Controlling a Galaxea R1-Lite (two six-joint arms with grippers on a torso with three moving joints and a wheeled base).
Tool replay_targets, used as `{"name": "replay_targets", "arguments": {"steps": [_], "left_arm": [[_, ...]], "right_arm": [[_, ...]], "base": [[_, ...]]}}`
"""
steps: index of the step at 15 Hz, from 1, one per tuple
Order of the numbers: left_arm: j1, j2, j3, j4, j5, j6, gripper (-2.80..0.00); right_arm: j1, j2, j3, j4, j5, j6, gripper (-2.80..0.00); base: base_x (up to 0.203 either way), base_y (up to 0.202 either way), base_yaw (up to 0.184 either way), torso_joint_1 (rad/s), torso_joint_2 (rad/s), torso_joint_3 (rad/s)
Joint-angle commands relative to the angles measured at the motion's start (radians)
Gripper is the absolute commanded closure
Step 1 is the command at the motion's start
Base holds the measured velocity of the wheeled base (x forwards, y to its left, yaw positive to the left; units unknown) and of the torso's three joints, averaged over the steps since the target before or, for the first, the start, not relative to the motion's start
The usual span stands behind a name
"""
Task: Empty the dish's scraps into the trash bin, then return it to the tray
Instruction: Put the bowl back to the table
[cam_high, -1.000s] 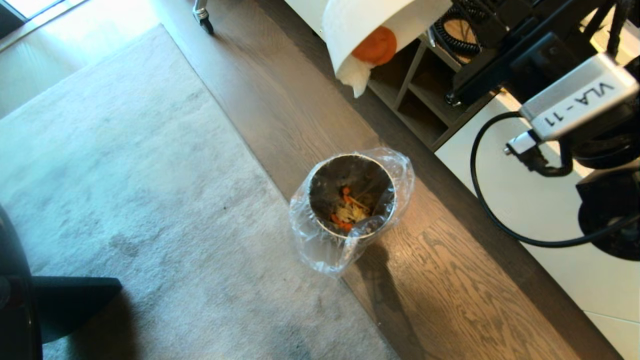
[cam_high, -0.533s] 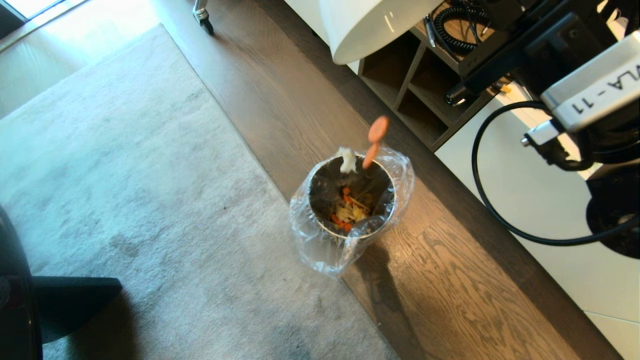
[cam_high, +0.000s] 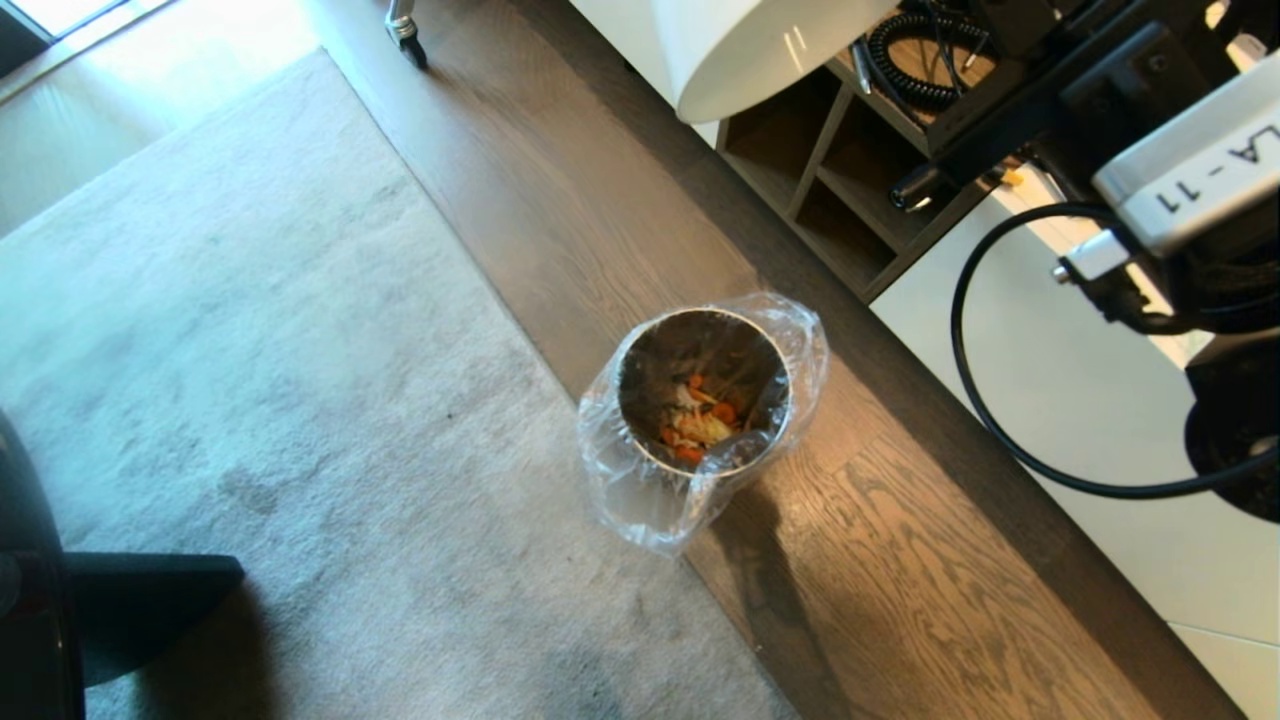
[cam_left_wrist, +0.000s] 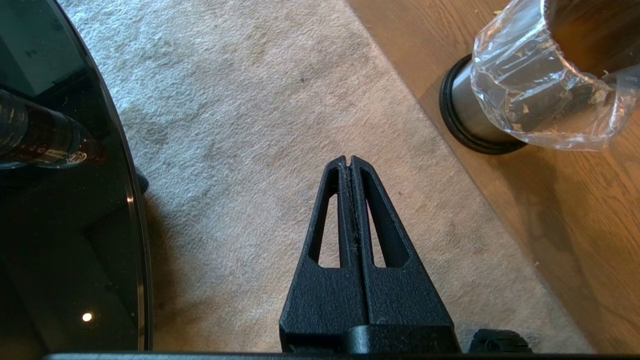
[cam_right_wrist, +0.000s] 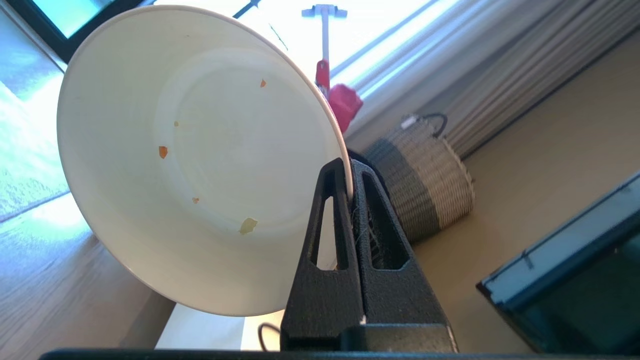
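Note:
The dish (cam_right_wrist: 200, 160), a white bowl, is held tipped on its side high above the trash bin (cam_high: 705, 390); its underside (cam_high: 770, 50) shows at the top of the head view. My right gripper (cam_right_wrist: 348, 167) is shut on its rim. Only a few tiny crumbs cling inside it. The scraps (cam_high: 700, 420), orange and pale pieces, lie at the bottom of the metal bin with its clear liner (cam_left_wrist: 540, 95). My left gripper (cam_left_wrist: 348, 159) hangs shut and empty over the carpet, apart from the bin. The tray is out of view.
The bin stands on wood floor at the edge of a grey carpet (cam_high: 250, 350). A dark shelf unit (cam_high: 830, 170) is behind it. A glossy black round table (cam_left_wrist: 65, 200) is by my left arm. A woven basket (cam_right_wrist: 425, 180) stands farther off.
An orange slice and pale pieces slid out of the tipped dish, fell through the air and landed in the bin. The dish now shows no scraps at its rim.

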Motion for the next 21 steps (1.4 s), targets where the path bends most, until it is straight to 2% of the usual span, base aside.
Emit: {"name": "replay_targets", "arguments": {"steps": [1,5,10,12,15,17,19,21], "left_arm": [[0.0,0.0,0.0,-0.001,0.001,-0.001,0.0],[0.0,0.0,0.0,-0.001,0.001,-0.001,0.0],[0.0,0.0,0.0,-0.001,0.001,-0.001,0.0],[0.0,0.0,0.0,-0.001,0.001,-0.001,0.0],[0.0,0.0,0.0,-0.001,0.001,-0.001,0.0],[0.0,0.0,0.0,-0.001,0.001,-0.001,0.0],[0.0,0.0,0.0,-0.001,0.001,-0.001,0.0],[0.0,0.0,0.0,-0.001,0.001,-0.001,0.0]], "right_arm": [[0.0,0.004,0.009,-0.045,-0.063,0.025,0.0],[-0.002,0.005,0.092,-0.039,-0.309,0.096,0.0],[-0.028,-0.02,0.207,0.01,-0.634,0.324,0.0],[-0.058,-0.035,0.248,0.072,-0.721,0.393,0.0],[-0.146,-0.069,0.284,0.14,-0.75,0.483,0.0],[-0.219,-0.103,0.357,0.157,-0.75,0.546,0.0],[-0.268,-0.157,0.45,0.2,-0.75,0.646,0.0],[-0.281,-0.226,0.546,0.233,-0.75,0.74,0.0]], "base": [[0.0,0.0,0.0,0.0,0.0,0.0],[0.0,0.0,0.0,0.0,0.0,0.0],[0.0,0.0,0.0,0.0,0.0,0.0],[0.0,0.0,0.0,0.0,0.0,0.0],[0.0,0.0,0.0,0.0,0.0,0.0],[0.0,0.0,0.0,0.0,0.0,0.0],[0.0,0.0,0.0,0.0,0.0,0.0],[0.0,0.0,0.0,0.0,0.0,0.0]]}}
